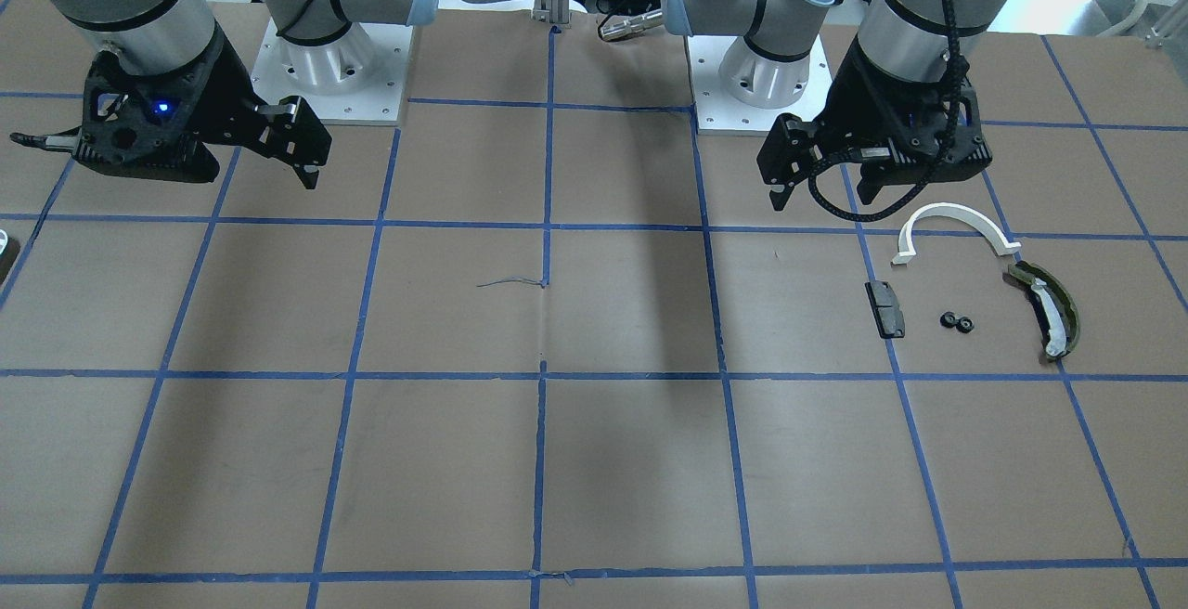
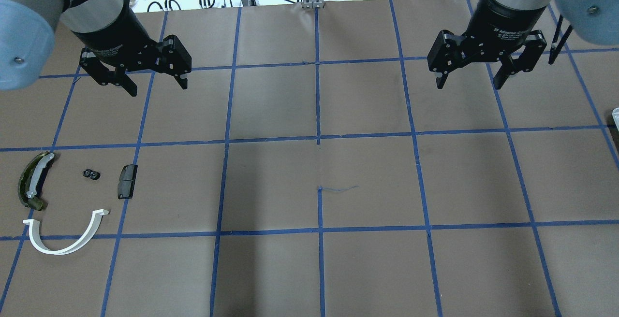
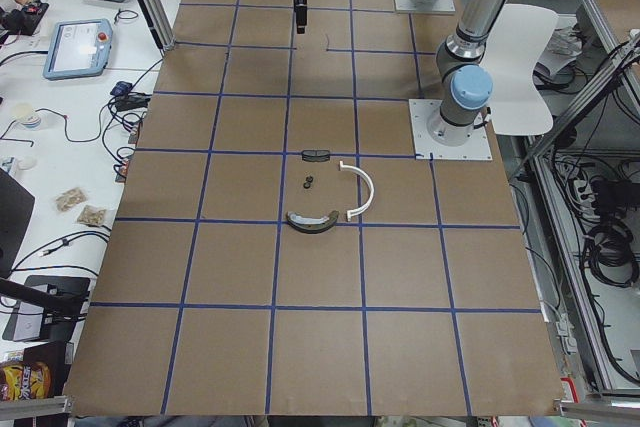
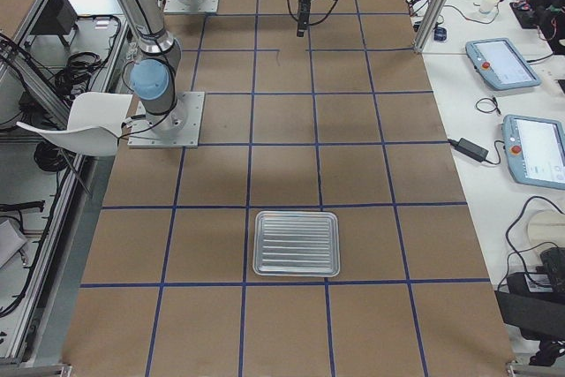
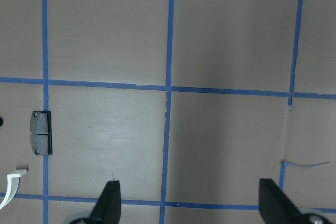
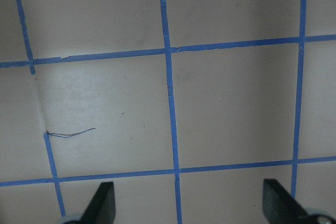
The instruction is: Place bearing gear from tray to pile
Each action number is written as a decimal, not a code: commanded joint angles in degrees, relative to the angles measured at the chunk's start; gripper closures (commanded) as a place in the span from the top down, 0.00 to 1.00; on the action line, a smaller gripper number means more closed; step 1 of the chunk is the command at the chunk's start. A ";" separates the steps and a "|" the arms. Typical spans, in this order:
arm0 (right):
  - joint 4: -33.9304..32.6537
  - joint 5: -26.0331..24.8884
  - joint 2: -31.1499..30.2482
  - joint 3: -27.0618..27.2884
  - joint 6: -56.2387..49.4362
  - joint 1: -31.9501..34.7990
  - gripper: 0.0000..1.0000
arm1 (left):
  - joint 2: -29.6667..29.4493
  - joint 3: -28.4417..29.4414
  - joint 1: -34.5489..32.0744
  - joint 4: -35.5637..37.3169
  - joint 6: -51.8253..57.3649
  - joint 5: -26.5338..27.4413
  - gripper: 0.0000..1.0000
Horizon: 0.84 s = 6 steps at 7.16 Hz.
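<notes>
The bearing gear (image 2: 91, 174), two small black rings side by side, lies on the table inside the pile, also seen from the front (image 1: 956, 321). Around it are the dark grey block (image 2: 127, 181), the olive-green shoe with a white strip (image 2: 33, 180) and the white half-ring arc (image 2: 65, 235). The silver ribbed tray (image 4: 297, 243) lies at the other end of the table with nothing showing in it. My left gripper (image 2: 158, 88) hangs open and empty above the table, beyond the pile. My right gripper (image 2: 468, 85) is open and empty too.
The table is brown paper with a blue tape grid (image 2: 318, 138). The left wrist view shows the grey block (image 5: 41, 132) and a tip of the white arc (image 5: 13, 179). Two arm bases (image 1: 329, 61) stand at the robot's edge. Cables and teach pendants (image 4: 501, 64) lie off the table.
</notes>
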 commanded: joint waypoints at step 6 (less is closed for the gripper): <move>-0.09 -0.28 0.00 -0.04 -0.05 0.00 1.00 | -0.57 -0.29 0.61 0.80 0.09 -0.20 0.98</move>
